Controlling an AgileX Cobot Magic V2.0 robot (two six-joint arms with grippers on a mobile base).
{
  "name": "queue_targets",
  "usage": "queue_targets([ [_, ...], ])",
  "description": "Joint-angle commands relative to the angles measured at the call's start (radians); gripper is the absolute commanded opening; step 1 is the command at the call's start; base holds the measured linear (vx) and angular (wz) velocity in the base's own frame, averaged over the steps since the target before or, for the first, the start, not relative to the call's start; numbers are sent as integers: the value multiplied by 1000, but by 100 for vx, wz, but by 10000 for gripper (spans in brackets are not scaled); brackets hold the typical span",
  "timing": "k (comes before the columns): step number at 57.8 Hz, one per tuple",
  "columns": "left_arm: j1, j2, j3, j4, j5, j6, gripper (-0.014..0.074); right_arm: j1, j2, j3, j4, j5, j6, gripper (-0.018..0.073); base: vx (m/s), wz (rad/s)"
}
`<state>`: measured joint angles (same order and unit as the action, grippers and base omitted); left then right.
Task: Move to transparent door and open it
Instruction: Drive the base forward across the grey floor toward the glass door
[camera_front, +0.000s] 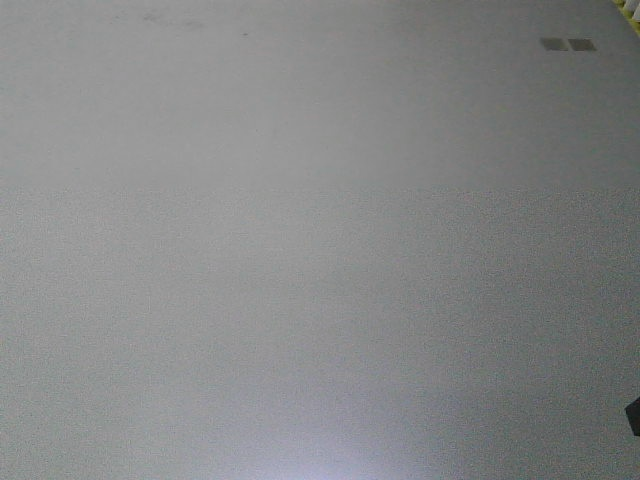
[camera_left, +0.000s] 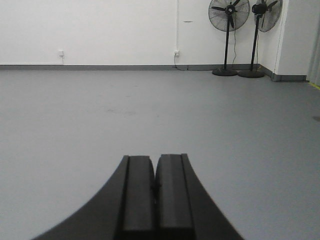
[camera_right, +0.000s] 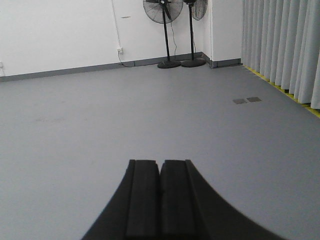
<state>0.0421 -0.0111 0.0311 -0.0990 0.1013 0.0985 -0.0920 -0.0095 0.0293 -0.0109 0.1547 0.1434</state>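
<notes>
Across an open grey floor (camera_front: 320, 250), none of the views catches the transparent door. Low in the wrist views, the left claw (camera_left: 156, 161) and the right claw (camera_right: 160, 164) each point out over the floor, pads pressed together and holding nothing. Beyond them, two pedestal fans (camera_left: 229, 14) stand side by side against a white wall (camera_left: 100, 30) near its corner. Pale pleated curtains (camera_right: 285, 45) hang along the right side, with a pair of small floor plates (camera_right: 246, 100) near them.
</notes>
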Motion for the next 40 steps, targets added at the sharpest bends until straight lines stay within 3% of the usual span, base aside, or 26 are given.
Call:
queue_targets([
  [1,-6,-13,16,-3,-83,-8,-6,-1,-16,4,-4,-84,-7,-9,0,0],
  [40,-6,-13,16,-3,-83,-8,-6,-1,-16,4,-4,-84,-7,-9,0,0],
])
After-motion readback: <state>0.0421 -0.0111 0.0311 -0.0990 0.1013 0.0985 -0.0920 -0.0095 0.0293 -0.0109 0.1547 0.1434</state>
